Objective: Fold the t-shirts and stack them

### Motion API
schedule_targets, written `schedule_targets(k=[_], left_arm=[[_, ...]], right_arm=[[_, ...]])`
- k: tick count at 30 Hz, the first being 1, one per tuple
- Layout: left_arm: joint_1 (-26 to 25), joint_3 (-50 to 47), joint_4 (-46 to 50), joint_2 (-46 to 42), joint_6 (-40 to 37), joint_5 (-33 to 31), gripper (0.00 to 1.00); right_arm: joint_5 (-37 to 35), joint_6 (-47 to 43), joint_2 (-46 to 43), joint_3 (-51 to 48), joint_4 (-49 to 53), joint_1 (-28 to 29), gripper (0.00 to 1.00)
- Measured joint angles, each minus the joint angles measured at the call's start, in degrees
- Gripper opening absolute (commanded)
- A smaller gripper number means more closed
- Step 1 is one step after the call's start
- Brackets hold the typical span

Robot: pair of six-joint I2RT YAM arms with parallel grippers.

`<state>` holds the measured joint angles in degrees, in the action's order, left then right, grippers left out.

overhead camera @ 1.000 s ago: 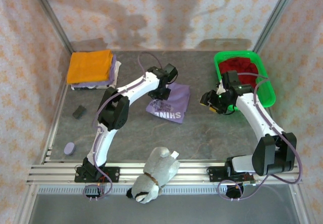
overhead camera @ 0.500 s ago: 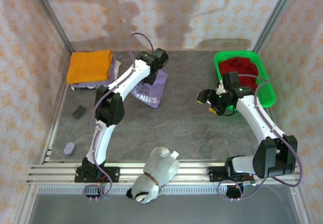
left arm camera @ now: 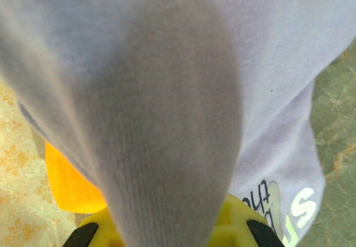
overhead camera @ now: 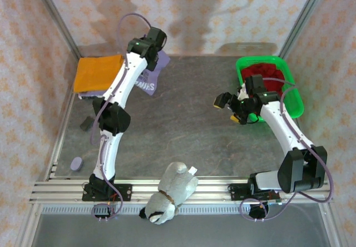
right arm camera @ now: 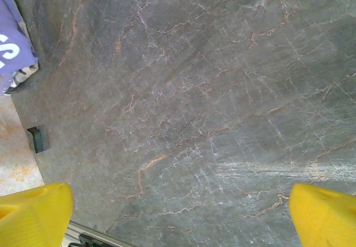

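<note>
Broadly, start from the grey marbled table (overhead camera: 194,130), with both arms bolted at its near edge. Next in size, note the lavender-purple t-shirt (overhead camera: 149,81) with white lettering, held up above the table at the far left and hanging limp just right of the orange t-shirt (overhead camera: 99,72). Judging by that drape: light, soft, no stiffness at all, apt to sag, swing and fall open if carried by one point; not fragile, probably not slippery against the pads. Best taken along a folded edge or by two corners, pinching through every layer, so as to land flat. See the orange t-shirt folded flat in the far-left corner, atop further purple cloth (overhead camera: 93,95). Find the dark red t-shirt (overhead camera: 266,70) crumpled in the green basket (overhead camera: 296,103) at the far right; likely just as floppy, wanting a pinch on a raised fold to pull free. Pass over the plush toy (overhead camera: 170,194) at the near edge. Then the left tool (overhead camera: 156,55): clamped tight on the lavender cloth, bunched between yellow fingers (left arm camera: 236,227). Lastly the right tool (overhead camera: 232,109): spread wide, holding nothing, poised over bare table just left of the basket.
</note>
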<state>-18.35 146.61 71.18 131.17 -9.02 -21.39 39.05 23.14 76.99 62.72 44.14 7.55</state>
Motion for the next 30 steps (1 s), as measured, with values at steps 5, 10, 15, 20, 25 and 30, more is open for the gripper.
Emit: schedule_targets(k=[5, 10, 15, 20, 25, 30], left_arm=[[4.35, 1.66, 0.28, -0.02, -1.42, 3.21, 0.00], [8.07, 1.66, 0.98, -0.09, -1.62, 6.19, 0.00], [11.19, 1.66, 1.03, -0.31, -1.64, 8.44, 0.00], [14.53, 1.66, 1.03, -1.27, -1.62, 10.97, 0.00], [17.77, 1.66, 1.03, -3.17, -1.60, 13.07, 0.00], [19.45, 1.77, 1.05, -4.11, -1.57, 14.08, 0.00]], right_arm=[[0.00, -0.13, 0.00, 0.31, 0.02, 0.00, 0.99], [0.00, -0.70, 0.00, 0.31, 0.31, 0.07, 0.99], [-0.04, -0.87, 0.02, 1.38, 1.40, 0.42, 0.99], [-0.26, -0.87, 0.57, 2.99, 2.67, 0.94, 0.99], [-1.16, -1.31, 1.31, 5.53, 5.55, 1.33, 0.99], [-1.84, -1.79, 1.92, 7.10, 7.69, 1.84, 0.99]])
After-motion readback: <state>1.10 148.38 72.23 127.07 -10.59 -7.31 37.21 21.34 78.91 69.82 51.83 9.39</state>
